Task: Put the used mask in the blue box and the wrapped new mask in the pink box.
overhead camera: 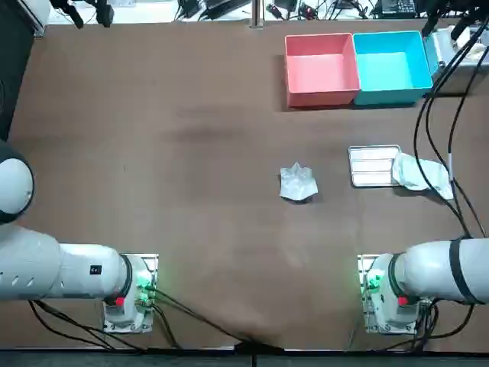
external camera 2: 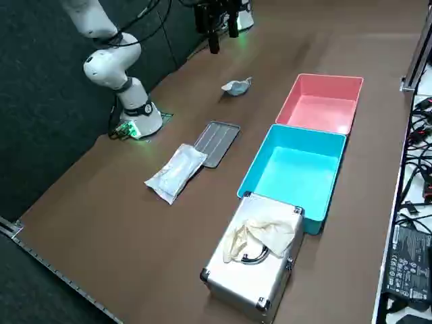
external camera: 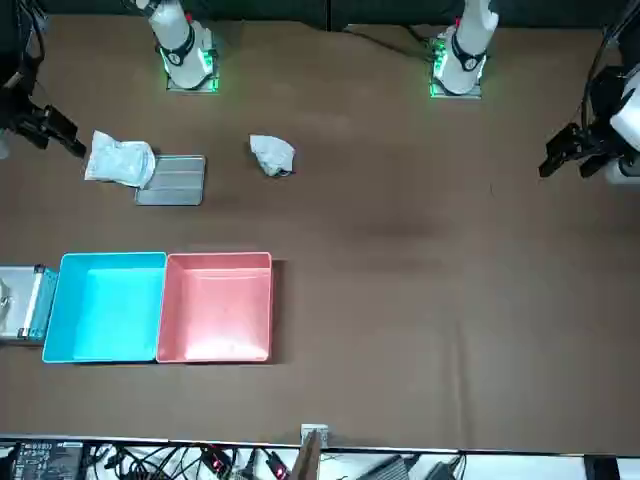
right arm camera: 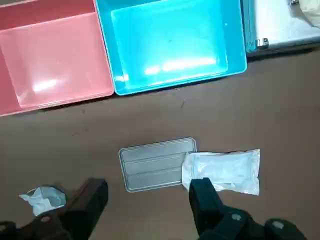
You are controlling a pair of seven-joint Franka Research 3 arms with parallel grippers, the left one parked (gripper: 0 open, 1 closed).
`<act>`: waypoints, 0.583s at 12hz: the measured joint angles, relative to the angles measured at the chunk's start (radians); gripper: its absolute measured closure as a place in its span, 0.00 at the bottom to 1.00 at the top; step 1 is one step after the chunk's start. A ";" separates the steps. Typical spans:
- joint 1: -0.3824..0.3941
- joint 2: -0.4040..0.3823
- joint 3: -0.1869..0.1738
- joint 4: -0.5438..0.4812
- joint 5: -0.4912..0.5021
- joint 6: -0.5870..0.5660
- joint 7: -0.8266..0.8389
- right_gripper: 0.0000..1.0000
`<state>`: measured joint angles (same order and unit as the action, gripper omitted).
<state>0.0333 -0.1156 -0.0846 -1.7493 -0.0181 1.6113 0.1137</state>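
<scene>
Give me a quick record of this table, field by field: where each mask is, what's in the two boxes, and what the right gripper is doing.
used mask: crumpled, alone mid-table, touching nothing
wrapped mask: lying flat, one end overlapping the metal tray
pink box: empty, side by side with the blue box
blue box: empty, silver case next to it
right gripper: open, holding nothing, above the table near the tray and wrapped mask
progress: neither mask is in a box yet
</scene>
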 joint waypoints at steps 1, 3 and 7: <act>0.000 0.000 0.001 0.002 0.001 -0.005 0.000 0.00; 0.002 0.000 0.002 0.005 0.002 -0.012 0.000 0.00; 0.042 0.032 0.006 0.032 0.038 -0.012 0.002 0.00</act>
<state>0.0749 -0.0837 -0.0783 -1.7173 0.0200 1.5990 0.1162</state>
